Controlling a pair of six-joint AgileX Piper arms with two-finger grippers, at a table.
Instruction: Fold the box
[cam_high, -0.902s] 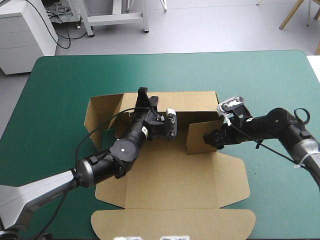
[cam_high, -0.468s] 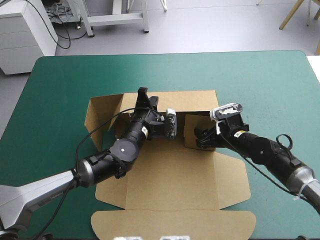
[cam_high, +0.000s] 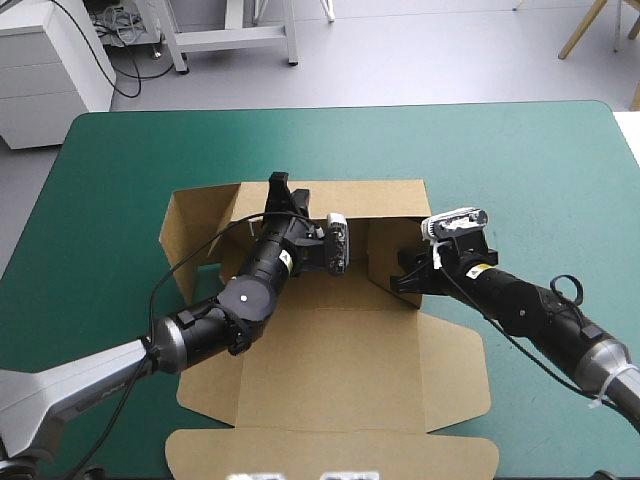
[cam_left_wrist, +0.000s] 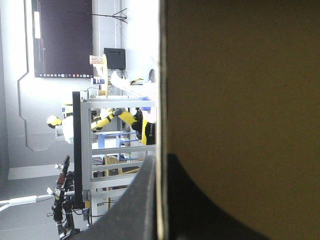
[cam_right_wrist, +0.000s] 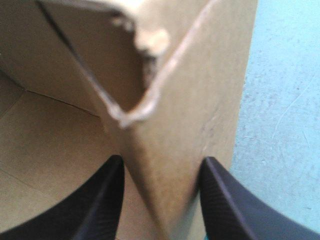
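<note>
The brown box (cam_high: 340, 350) lies at the middle of the teal-green table (cam_high: 530, 160), only partly formed. Its base and lid panel lie flat toward the near edge. The far wall (cam_high: 375, 200) stands up, and a short side flap (cam_high: 385, 255) is raised at that wall's right end.

The left end effector (cam_high: 281, 192) reaches across the base to the top edge of the far wall. In the left wrist view its black fingers (cam_left_wrist: 200, 210) are all but together with the board's edge pinched between them, so it is clamped on the box. This grip is probably there to hold the far wall upright and steady while the other arm works at the corner.

The right end effector (cam_high: 404, 272) sits low at the raised side flap. In the right wrist view its fingers (cam_right_wrist: 100, 200) stand apart, one on either side of the flap, and the bare table cover shows just beyond the outer one. As far as can be seen it straddles the board rather than squeezing it. That looks like a guiding hold, meant to swing the flap in against the far wall and form the right corner.

The left side panel (cam_high: 195, 230) is tilted up but looks untucked, so the left end seems not yet done.
</note>
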